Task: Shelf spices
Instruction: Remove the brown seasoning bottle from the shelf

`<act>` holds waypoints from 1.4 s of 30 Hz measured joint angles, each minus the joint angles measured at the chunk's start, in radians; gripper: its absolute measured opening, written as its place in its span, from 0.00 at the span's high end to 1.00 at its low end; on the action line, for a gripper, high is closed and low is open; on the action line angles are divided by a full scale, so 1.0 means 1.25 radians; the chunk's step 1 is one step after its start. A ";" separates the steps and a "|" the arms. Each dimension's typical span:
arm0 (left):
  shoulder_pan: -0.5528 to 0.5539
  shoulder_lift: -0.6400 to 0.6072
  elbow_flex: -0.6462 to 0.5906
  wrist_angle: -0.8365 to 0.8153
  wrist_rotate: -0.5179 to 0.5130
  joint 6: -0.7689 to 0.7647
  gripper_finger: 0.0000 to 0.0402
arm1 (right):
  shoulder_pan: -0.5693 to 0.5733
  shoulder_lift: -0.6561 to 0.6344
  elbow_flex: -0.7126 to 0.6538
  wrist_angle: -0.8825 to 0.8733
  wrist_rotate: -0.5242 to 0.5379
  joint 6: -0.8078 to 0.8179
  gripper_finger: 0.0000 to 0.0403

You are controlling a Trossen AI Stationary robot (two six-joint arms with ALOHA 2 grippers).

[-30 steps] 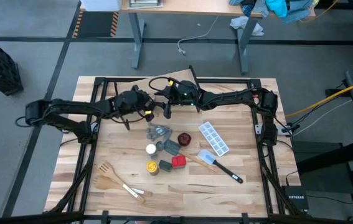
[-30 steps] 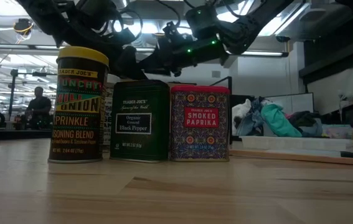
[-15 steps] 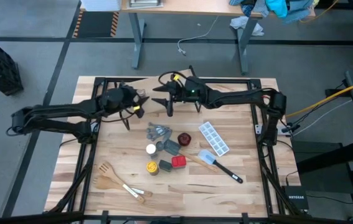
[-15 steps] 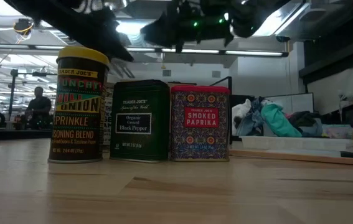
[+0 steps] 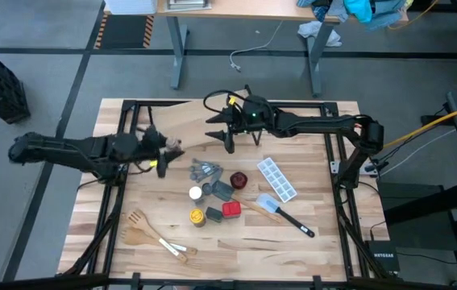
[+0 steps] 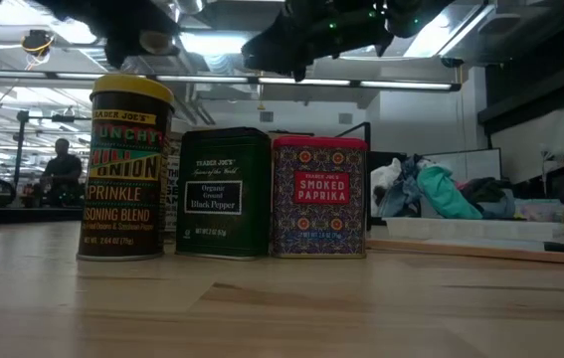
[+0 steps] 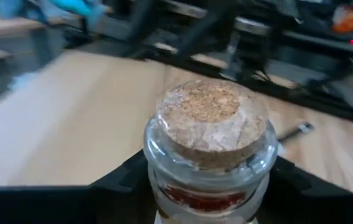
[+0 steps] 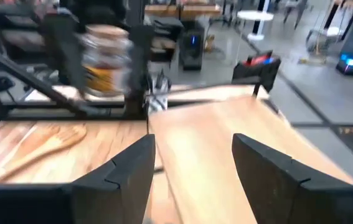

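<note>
My left gripper [image 5: 166,150] is over the table's left part, shut on a tiny glass jar with a cork stopper [image 7: 208,124]. My right gripper [image 5: 226,137] hangs over the far middle, its fingers open and empty above the shelf's light-wood plank [image 8: 207,124]. The other spices stand on the table: the white-capped jar [image 5: 196,192], the yellow-capped jar [image 5: 198,217], the red tin [image 5: 230,209] and the dark grey tin [image 5: 223,190]. In the low view the yellow-capped jar [image 6: 127,169], a dark tin [image 6: 224,194] and the red tin [image 6: 318,197] stand in a row. My left gripper pinches the jar's glass body [image 7: 164,186] below the neck between its two fingers, coming in roughly level. The jar stands upright with its cork up, lifted clear of the table. My right gripper holds nothing, pointing roughly level; the plank lies below and beyond its open fingers.
Grey measuring spoons [image 5: 205,170] and a round dark-red dish [image 5: 239,179] lie by the spices. A white ice tray [image 5: 277,179] and a spatula [image 5: 280,211] lie to the right. Wooden utensils [image 5: 143,229] lie at the near left.
My left gripper has drawn back with the jar toward the table's left and near edges, away from my right gripper, and has turned. My right gripper has risen and shifted a little toward the right.
</note>
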 joint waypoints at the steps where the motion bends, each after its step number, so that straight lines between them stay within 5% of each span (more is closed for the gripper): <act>1: -0.030 0.003 0.000 -0.001 -0.010 -0.017 0.56 | 0.000 0.000 0.000 -0.013 0.000 0.000 0.45; 12: -0.401 0.083 0.000 0.005 -0.285 -0.181 0.56 | 0.000 -0.001 0.000 -0.094 0.000 0.000 0.45; 23: -0.681 0.335 0.001 0.081 -0.545 -0.395 0.56 | 0.000 -0.001 0.000 -0.099 0.000 0.000 0.45; 42: -0.750 0.779 0.004 0.328 -0.616 -0.759 0.56 | 0.000 -0.001 0.000 -0.098 -0.077 0.000 0.45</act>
